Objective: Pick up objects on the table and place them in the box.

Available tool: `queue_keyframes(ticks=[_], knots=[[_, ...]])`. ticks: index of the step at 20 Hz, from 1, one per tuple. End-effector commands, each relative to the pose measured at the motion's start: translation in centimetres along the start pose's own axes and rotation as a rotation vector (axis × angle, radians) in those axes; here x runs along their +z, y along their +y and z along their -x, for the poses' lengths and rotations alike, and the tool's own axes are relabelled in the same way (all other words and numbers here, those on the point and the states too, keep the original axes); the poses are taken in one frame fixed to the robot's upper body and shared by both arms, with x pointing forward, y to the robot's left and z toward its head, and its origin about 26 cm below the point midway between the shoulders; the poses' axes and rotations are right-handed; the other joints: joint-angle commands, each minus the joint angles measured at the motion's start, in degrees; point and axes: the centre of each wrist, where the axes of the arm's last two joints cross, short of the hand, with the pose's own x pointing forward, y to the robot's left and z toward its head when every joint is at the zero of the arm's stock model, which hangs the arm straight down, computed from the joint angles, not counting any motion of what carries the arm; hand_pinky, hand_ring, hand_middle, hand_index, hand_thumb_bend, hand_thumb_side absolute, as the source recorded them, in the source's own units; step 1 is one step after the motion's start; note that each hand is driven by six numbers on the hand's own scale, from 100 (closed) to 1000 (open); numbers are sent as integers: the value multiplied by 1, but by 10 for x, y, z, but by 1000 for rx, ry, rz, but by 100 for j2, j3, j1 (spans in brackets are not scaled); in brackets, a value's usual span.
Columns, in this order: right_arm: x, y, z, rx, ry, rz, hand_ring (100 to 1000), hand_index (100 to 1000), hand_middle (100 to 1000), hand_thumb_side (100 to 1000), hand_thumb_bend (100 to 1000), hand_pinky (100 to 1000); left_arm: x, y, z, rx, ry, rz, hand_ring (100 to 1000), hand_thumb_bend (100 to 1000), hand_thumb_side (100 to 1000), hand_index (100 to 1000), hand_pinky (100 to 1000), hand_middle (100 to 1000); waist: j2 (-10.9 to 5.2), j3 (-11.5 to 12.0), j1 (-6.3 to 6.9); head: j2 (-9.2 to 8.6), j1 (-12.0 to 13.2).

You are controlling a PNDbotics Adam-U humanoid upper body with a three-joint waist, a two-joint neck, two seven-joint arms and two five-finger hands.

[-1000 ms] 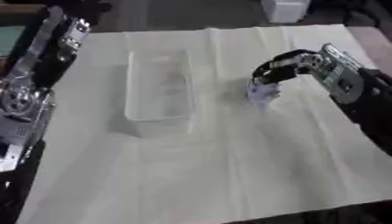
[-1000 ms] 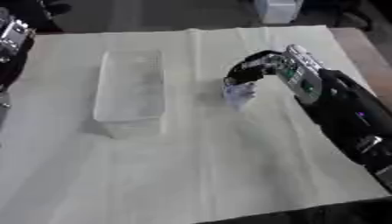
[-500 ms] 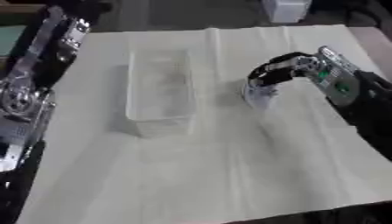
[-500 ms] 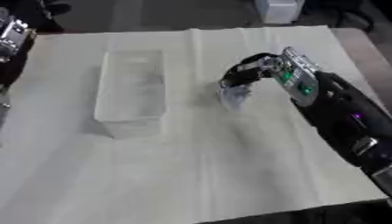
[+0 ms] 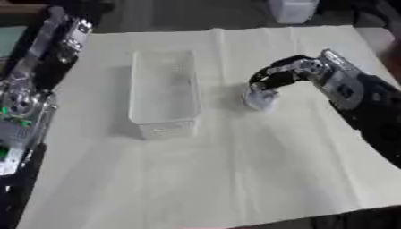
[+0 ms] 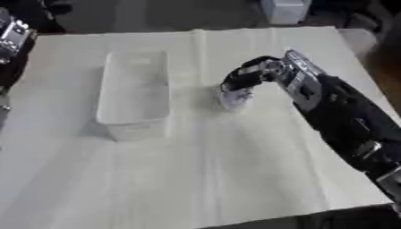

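the table point(image 5: 235, 179) under its pale cloth carries a clear plastic box point(image 5: 163, 91) lying empty to the left, while the right robot hand point(image 5: 286, 76) curls down, clamped on a small whitish object point(image 5: 259, 99) just beside the box, apparently ready to lift it over

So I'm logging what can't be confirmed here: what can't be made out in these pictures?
- The small pale object: blurred, and the right robot hand curled over it hides its top; its kind is unclear.
- The clear box: see-through walls blur into the cloth, so whether anything lies inside is uncertain.
- The left robot hand: cut off by the left edge in both views.
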Motion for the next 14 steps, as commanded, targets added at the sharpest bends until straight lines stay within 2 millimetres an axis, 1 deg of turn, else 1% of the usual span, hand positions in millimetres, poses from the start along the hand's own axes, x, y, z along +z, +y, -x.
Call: queue_keyframes(ticks=[1,3,4,5,6,7,8,9,10,11,12,13,14], knots=[[5,-4,-1,-12,5,-1,953,1000,1000,858,100,946,-4,4,-6,-9,-30,-4,920,103,908,858,876,930,-85,-3,19,-20,-50],[4,-3,-1,-11,4,-2,946,1000,1000,846,100,934,-5,4,-6,-9,-31,-3,921,102,908,858,876,930,-83,-5,24,-20,-51],[4,-3,-1,-9,3,-2,919,1000,1000,808,100,880,-5,4,-6,-9,-31,-3,921,102,908,858,876,930,-82,-5,26,-20,-52],[4,-3,-1,-5,4,-2,927,1000,1000,816,100,900,-5,4,-6,-9,-31,-3,921,102,908,858,876,930,-81,-6,29,-20,-54],[4,-2,-1,-2,6,-1,888,1000,996,781,100,795,-5,4,-6,-9,-32,-2,921,102,908,858,876,930,-81,-8,31,-20,-57],[4,-2,-1,2,9,1,888,1000,996,781,100,795,-5,4,-6,-9,-31,-2,921,102,908,858,876,930,-80,-9,35,-20,-58],[4,-2,0,6,14,3,856,1000,985,741,100,699,-5,4,-6,-9,-31,-1,921,101,908,858,877,930,-80,-10,39,-20,-58],[4,-2,0,11,20,5,854,1000,984,735,100,689,-5,4,-6,-9,-32,-1,921,101,908,858,877,930,-81,-11,43,-20,-59],[4,-2,0,18,26,8,823,1000,975,676,108,591,-5,4,-6,-9,-32,-2,921,101,907,858,877,930,-82,-11,46,-20,-59],[4,-2,0,26,33,12,824,1000,976,689,116,598,-5,4,-6,-9,-32,-2,921,101,907,858,877,930,-82,-11,50,-20,-59],[3,-1,1,34,41,14,805,1000,972,637,136,538,-5,4,-6,-8,-32,-2,921,100,907,858,877,930,-83,-11,54,-20,-61],[3,-1,1,44,51,17,802,1000,971,633,139,530,-5,4,-6,-8,-33,-2,921,100,907,858,877,930,-84,-9,59,-20,-63],[2,0,2,54,58,19,777,1000,967,615,150,477,-5,4,-6,-8,-33,-2,920,100,907,858,877,930,-85,-7,64,-20,-66]])
